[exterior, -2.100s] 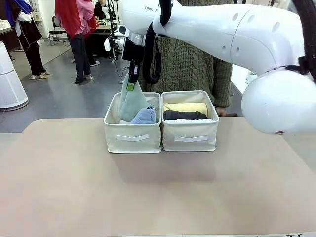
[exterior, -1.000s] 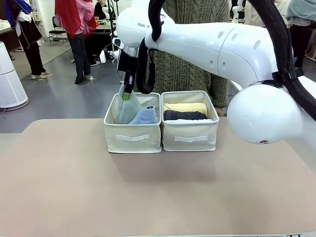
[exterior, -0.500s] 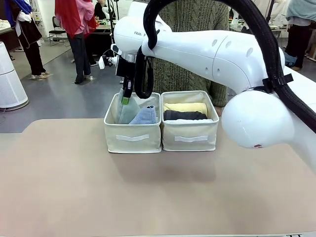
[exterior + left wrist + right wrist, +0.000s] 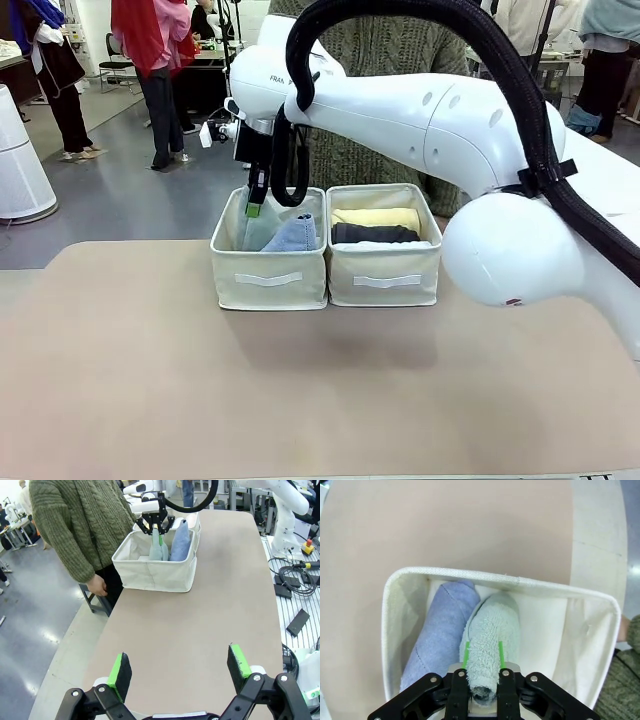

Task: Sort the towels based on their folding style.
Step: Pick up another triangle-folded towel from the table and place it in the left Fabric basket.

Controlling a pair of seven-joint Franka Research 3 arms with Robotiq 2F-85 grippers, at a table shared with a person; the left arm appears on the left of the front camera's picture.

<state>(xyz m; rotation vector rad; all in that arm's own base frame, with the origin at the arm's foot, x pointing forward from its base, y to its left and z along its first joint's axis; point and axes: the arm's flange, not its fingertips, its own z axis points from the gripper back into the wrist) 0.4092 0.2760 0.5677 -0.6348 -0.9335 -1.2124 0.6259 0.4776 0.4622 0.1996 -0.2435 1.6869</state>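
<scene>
Right wrist view: right gripper [image 4: 482,677] is clamped on the pale cone towel [image 4: 487,645], pointing straight down into the left bin [image 4: 400,610], touching the blue towel [image 4: 437,630].

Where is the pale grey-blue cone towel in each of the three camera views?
Front view: pale grey-blue cone towel in the left bin, under the right claw.
Left wrist view: far off, top centre, in the near bin.
Right wrist view: bottom centre, clamped.
Shared landmark: lavender-blue towel beside it.

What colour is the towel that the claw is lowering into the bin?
Pale grey-blue towel, almost mint; clearest in the right wrist view.
</scene>
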